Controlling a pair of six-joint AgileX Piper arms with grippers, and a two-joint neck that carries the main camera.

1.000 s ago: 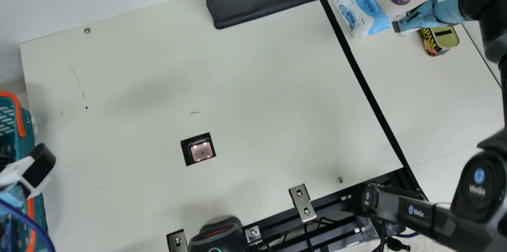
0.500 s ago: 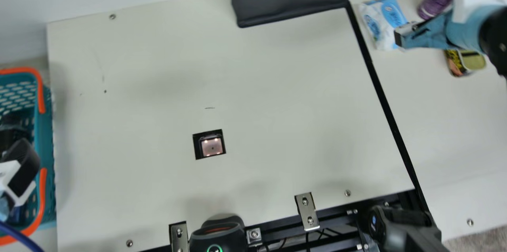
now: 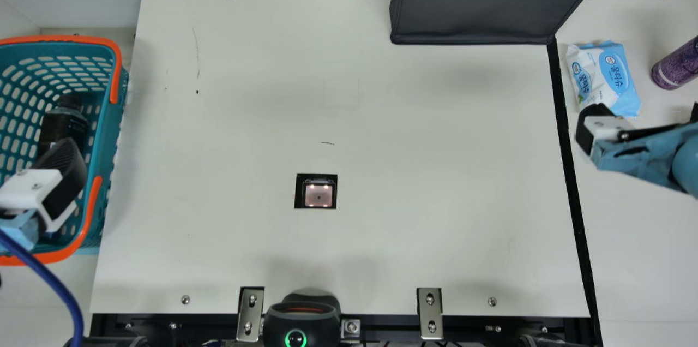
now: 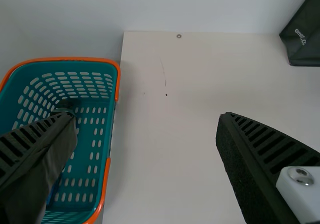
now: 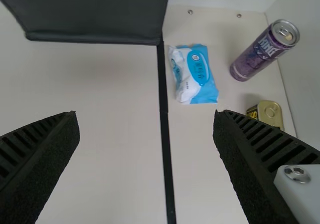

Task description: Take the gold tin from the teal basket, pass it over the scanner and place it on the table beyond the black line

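1. Currently the gold tin (image 5: 270, 114) rests on the table (image 3: 409, 145) beyond the black line (image 3: 570, 172), as the right wrist view establishes; one black finger covers part of it there.
2. Left gripper (image 3: 64, 164): over the teal basket (image 3: 110, 129) in the main view. Jaws found wide apart in its wrist view, with nothing between them.
3. Right gripper (image 3: 638, 118): above the table on the far side of the line, near the wipes pack (image 3: 605, 74). Jaws likewise well separated and gripping nothing.
4. Basket contents: one dark bottle (image 3: 62, 123), partly hidden by the left gripper, and something blue, too covered to identify.
5. Scanner (image 3: 319, 194): set in the table between the basket and the line, its window lit.
6. Beyond the line, the wipes pack lies just beside it; a purple can (image 3: 676, 66) stands farther out, near the tin.
7. A black bag (image 3: 469, 14) stands at the table's far side, one lower corner at the line's end.
8. A black device (image 3: 297, 322) with a glowing green ring sits at the near edge.
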